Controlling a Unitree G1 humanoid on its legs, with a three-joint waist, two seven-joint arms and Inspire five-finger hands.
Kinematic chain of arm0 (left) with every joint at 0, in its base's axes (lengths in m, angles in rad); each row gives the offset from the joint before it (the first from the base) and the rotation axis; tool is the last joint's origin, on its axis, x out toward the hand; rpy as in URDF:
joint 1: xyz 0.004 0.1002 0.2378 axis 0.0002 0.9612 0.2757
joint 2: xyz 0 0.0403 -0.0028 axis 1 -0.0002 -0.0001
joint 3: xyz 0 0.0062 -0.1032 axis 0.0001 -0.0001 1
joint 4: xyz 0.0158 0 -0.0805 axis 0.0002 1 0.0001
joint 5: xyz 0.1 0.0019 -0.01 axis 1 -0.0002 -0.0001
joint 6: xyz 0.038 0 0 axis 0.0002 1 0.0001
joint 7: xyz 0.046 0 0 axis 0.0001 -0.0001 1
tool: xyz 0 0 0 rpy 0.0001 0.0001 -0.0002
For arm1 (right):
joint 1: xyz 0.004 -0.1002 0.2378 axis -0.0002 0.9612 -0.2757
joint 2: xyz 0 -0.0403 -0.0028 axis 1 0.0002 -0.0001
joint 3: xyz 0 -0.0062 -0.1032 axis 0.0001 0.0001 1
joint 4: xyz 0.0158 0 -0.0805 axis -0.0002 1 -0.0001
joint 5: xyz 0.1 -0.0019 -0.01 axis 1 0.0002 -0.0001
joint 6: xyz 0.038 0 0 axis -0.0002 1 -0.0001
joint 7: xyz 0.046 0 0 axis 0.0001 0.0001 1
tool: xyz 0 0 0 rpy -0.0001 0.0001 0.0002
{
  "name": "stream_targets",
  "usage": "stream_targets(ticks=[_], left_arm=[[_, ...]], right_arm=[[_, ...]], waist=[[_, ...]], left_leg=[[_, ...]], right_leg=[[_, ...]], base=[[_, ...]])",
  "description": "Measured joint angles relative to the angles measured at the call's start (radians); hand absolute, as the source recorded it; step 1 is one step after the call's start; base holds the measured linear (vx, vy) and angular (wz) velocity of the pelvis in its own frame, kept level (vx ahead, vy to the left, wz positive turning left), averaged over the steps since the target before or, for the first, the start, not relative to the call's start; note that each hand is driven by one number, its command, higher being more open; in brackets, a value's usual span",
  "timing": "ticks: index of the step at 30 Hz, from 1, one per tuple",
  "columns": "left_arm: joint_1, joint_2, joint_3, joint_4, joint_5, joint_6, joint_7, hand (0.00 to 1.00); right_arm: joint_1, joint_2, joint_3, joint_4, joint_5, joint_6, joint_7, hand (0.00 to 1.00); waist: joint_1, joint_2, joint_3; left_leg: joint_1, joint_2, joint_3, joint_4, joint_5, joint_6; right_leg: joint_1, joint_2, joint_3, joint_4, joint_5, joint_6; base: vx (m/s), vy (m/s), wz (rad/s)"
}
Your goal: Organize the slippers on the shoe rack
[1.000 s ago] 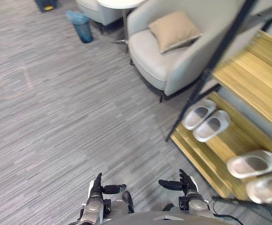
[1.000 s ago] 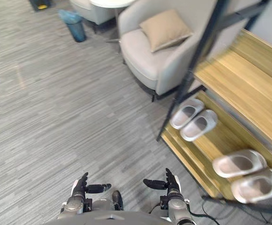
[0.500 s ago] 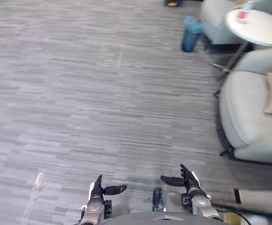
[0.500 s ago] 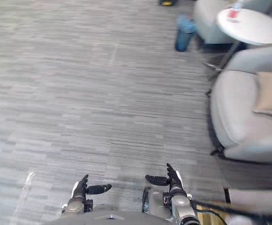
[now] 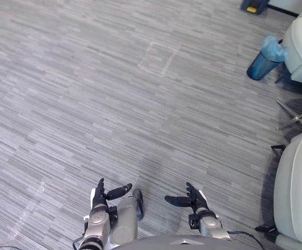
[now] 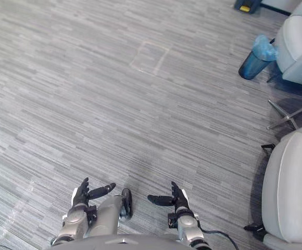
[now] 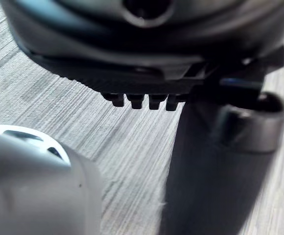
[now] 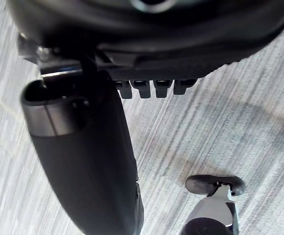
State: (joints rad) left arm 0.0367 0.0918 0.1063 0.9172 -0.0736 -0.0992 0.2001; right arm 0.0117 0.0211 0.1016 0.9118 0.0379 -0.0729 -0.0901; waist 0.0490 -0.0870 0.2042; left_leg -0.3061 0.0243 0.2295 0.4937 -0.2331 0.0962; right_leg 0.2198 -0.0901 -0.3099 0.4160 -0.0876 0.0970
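Your left hand (image 5: 100, 195) and right hand (image 5: 193, 198) hang spread and empty over the grey striped carpet (image 5: 114, 104), no slipper in either, so a careless step possibly clips the pale grey armchair (image 5: 297, 187) nearby.

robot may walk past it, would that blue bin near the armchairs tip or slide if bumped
The blue bin looks taller than it is wide, so a bump high up would probably tip it. It is likely light plastic. The ribbed grey floor may grip its base, making a slide less likely. The crumpled liner at its rim looks floppy.
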Motion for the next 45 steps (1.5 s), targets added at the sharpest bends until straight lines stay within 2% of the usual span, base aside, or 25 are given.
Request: stream_targets(ticks=[1,2,4,7,9,10,11,15,16,17,18,20,22,25,26,28,31,34,36,37,40,41,42,43,45], left_arm=[[0.013,-0.005,-0.007,0.007,0.006,0.000,-0.002,1.00],[0.017,-0.002,-0.019,0.017,0.008,0.003,-0.004,1.00],[0.020,-0.003,-0.038,0.037,0.018,0.004,-0.002,1.00],[0.018,-0.013,-0.055,0.051,0.028,0.004,-0.005,1.00],[0.018,-0.014,-0.058,0.051,0.027,0.004,-0.011,1.00],[0.027,-0.009,-0.074,0.053,0.028,0.003,-0.024,1.00],[0.026,0.000,-0.086,0.059,0.028,0.004,-0.030,1.00],[0.012,-0.031,-0.088,0.062,0.047,0.000,-0.061,1.00],[0.012,-0.046,-0.078,0.055,0.047,0.001,-0.063,1.00],[0.015,-0.056,-0.055,0.035,0.047,0.001,-0.065,1.00],[0.026,-0.074,-0.025,-0.005,0.047,-0.001,-0.066,1.00],[0.024,-0.078,-0.006,-0.037,0.047,-0.001,-0.066,1.00],[0.022,-0.079,-0.006,-0.064,0.047,-0.005,-0.065,1.00],[0.015,-0.078,-0.007,-0.068,0.046,-0.009,-0.065,1.00],[0.014,-0.074,-0.018,-0.068,0.044,-0.009,-0.060,1.00],[0.003,-0.043,-0.039,-0.050,0.044,-0.012,-0.053,1.00],[-0.006,-0.015,-0.057,-0.009,0.044,0.001,-0.053,1.00],[0.021,0.011,-0.060,0.017,0.044,0.004,-0.051,1.00],[0.032,0.016,-0.068,0.035,0.044,0.014,-0.035,1.00],[0.030,0.017,-0.081,0.046,0.044,0.014,-0.032,1.00],[0.031,0.017,-0.088,0.052,0.045,0.014,-0.033,1.00],[0.039,0.015,-0.091,0.060,0.045,0.015,-0.035,1.00],[0.045,0.022,-0.089,0.062,0.047,0.016,-0.041,1.00],[0.034,0.005,-0.090,0.083,0.048,0.020,-0.042,1.00],[0.021,-0.012,-0.089,0.087,0.049,0.016,-0.043,1.00]], right_arm=[[0.006,-0.002,0.000,0.001,-0.008,0.000,0.002,1.00],[0.008,-0.006,0.002,0.002,-0.022,0.000,0.006,1.00],[0.009,-0.015,0.008,-0.004,-0.038,-0.002,0.014,1.00],[0.003,-0.029,0.021,-0.037,-0.038,-0.020,0.019,1.00],[0.001,-0.030,0.025,-0.058,-0.038,-0.026,0.020,1.00],[0.003,-0.031,0.038,-0.073,-0.037,-0.031,0.021,1.00],[0.005,-0.033,0.038,-0.069,-0.038,-0.033,0.021,1.00],[0.015,-0.029,-0.006,-0.086,-0.036,0.000,0.019,1.00],[0.028,-0.030,-0.006,-0.105,-0.036,0.003,0.018,1.00],[0.045,-0.032,-0.006,-0.125,-0.036,0.005,0.018,1.00],[0.054,-0.026,-0.001,-0.134,-0.035,0.006,0.018,1.00],[0.069,0.002,-0.002,-0.134,-0.035,0.008,0.015,1.00],[0.074,0.018,-0.003,-0.134,-0.019,0.008,0.013,1.00],[0.065,0.019,-0.004,-0.131,-0.006,0.009,0.011,1.00],[0.071,0.011,-0.014,-0.117,-0.007,0.008,0.009,1.00],[0.069,0.026,-0.014,-0.082,-0.008,0.012,0.004,1.00],[0.069,0.024,-0.026,-0.055,-0.015,0.016,0.003,1.00],[0.048,0.017,-0.020,-0.034,-0.025,0.021,0.007,1.00],[0.030,0.006,0.005,-0.035,-0.039,0.016,0.017,1.00],[0.015,0.002,0.010,-0.037,-0.047,0.013,0.022,1.00],[-0.004,0.002,0.028,-0.045,-0.059,0.003,0.022,1.00],[-0.011,0.002,0.044,-0.054,-0.059,-0.007,0.022,1.00],[-0.002,0.003,0.049,-0.049,-0.057,-0.009,0.022,1.00],[-0.020,-0.011,0.048,-0.033,-0.059,-0.010,0.022,1.00],[-0.041,-0.012,0.028,-0.031,-0.059,-0.001,0.019,1.00]], waist=[[-0.009,0.010,0.005],[-0.012,0.008,0.008],[-0.035,0.034,0.019],[-0.062,0.067,0.037],[-0.070,0.064,0.038],[-0.091,0.041,0.030],[-0.099,0.042,0.027],[-0.103,0.069,0.016],[-0.109,0.078,0.017],[-0.105,0.094,0.014],[-0.092,0.107,0.014],[-0.069,0.094,0.008],[-0.050,0.074,-0.001],[-0.044,0.068,0.005],[-0.034,0.069,0.000],[-0.035,0.019,-0.016],[-0.037,0.004,-0.026],[-0.038,-0.004,-0.010],[-0.060,0.028,0.007],[-0.064,0.058,0.015],[-0.069,0.061,0.019],[-0.084,0.036,0.012],[-0.092,0.026,0.008],[-0.088,0.064,0.003],[-0.078,0.064,0.005]], left_leg=[[0.099,-0.010,-0.025,-0.063,-0.024,-0.006],[0.184,-0.029,-0.041,-0.115,-0.030,-0.005],[0.302,-0.026,-0.086,-0.196,-0.032,-0.003],[0.443,0.016,-0.124,-0.272,-0.032,-0.003],[0.474,0.040,-0.154,-0.282,-0.036,-0.010],[0.509,0.045,-0.195,-0.313,-0.053,-0.041],[0.530,0.057,-0.214,-0.326,-0.059,-0.056],[0.482,0.090,-0.302,-0.107,0.006,-0.158],[0.424,0.101,-0.317,0.049,0.031,-0.214],[0.343,0.125,-0.323,0.255,0.073,-0.323],[0.246,0.169,-0.295,0.494,0.069,-0.344],[0.131,0.217,-0.200,0.633,0.030,-0.284],[0.033,0.228,-0.115,0.500,-0.022,-0.203],[-0.013,0.178,-0.115,0.131,-0.007,-0.174],[-0.004,0.122,-0.158,-0.078,0.201,-0.170],[0.024,0.088,-0.139,-0.094,0.174,-0.149],[0.061,0.058,-0.120,-0.056,0.080,-0.124],[0.247,0.035,-0.049,-0.136,0.018,-0.100],[0.410,0.055,-0.042,-0.243,0.005,-0.093],[0.471,0.094,-0.035,-0.293,0.005,-0.093],[0.523,0.126,-0.015,-0.315,0.005,-0.093],[0.569,0.111,-0.011,-0.341,-0.005,-0.109],[0.591,0.105,-0.017,-0.351,-0.018,-0.131],[0.615,0.142,-0.030,-0.360,-0.024,-0.132],[0.610,0.116,-0.071,-0.344,0.026,-0.112]], right_leg=[[-0.070,-0.044,0.009,0.238,0.101,-0.035],[-0.153,-0.085,0.023,0.465,0.016,-0.109],[-0.251,-0.062,0.043,0.593,-0.086,-0.119],[-0.437,-0.002,0.044,0.410,-0.199,-0.108],[-0.509,0.016,0.054,0.207,-0.176,-0.077],[-0.532,0.015,0.059,-0.025,-0.007,-0.039],[-0.516,0.018,0.047,-0.030,0.024,-0.101],[-0.453,0.020,0.003,0.074,-0.153,-0.140],[-0.409,0.030,-0.014,0.049,-0.166,-0.142],[-0.346,0.058,-0.023,0.003,-0.174,-0.145],[-0.261,0.096,-0.023,-0.054,-0.181,-0.156],[-0.140,0.115,-0.010,-0.141,-0.183,-0.160],[-0.047,0.107,0.025,-0.227,-0.176,-0.148],[0.012,0.076,0.058,-0.256,-0.175,-0.125],[0.049,0.061,0.094,-0.258,-0.184,-0.077],[0.055,0.013,0.109,-0.255,-0.165,-0.051],[-0.001,-0.035,0.179,-0.063,-0.108,-0.011],[-0.155,-0.127,0.191,0.385,0.061,-0.066],[-0.303,-0.133,0.125,0.636,-0.079,-0.126],[-0.379,-0.079,0.071,0.603,-0.157,-0.136],[-0.492,-0.039,-0.004,0.403,-0.190,-0.126],[-0.529,-0.020,-0.042,0.088,-0.103,-0.079],[-0.521,-0.010,-0.038,-0.006,0.055,-0.128],[-0.496,0.030,-0.040,-0.010,0.033,-0.160],[-0.514,0.030,-0.006,0.037,-0.024,-0.164]], base=[[0.61,0.085,0.41],[0.59,0.047,0.51],[0.57,-0.046,0.61],[0.58,-0.151,0.59],[0.55,-0.214,0.72],[0.35,-0.155,0.85],[0.62,-0.284,0.83],[0.65,-0.333,0.35],[0.49,-0.236,0.52],[0.48,-0.183,0.19],[0.46,-0.122,-0.04],[0.49,-0.102,-0.21],[0.43,-0.033,-0.37],[0.54,0.131,-0.50],[0.65,0.226,-0.40],[0.51,0.146,-0.07],[0.59,0.226,0.06],[0.54,0.143,-0.49],[0.59,0.069,-0.39],[0.48,0.014,-0.14],[0.44,-0.087,-0.02],[0.54,-0.152,0.19],[0.69,-0.200,0.10],[0.46,-0.125,-0.10],[0.50,-0.166,-0.37]])
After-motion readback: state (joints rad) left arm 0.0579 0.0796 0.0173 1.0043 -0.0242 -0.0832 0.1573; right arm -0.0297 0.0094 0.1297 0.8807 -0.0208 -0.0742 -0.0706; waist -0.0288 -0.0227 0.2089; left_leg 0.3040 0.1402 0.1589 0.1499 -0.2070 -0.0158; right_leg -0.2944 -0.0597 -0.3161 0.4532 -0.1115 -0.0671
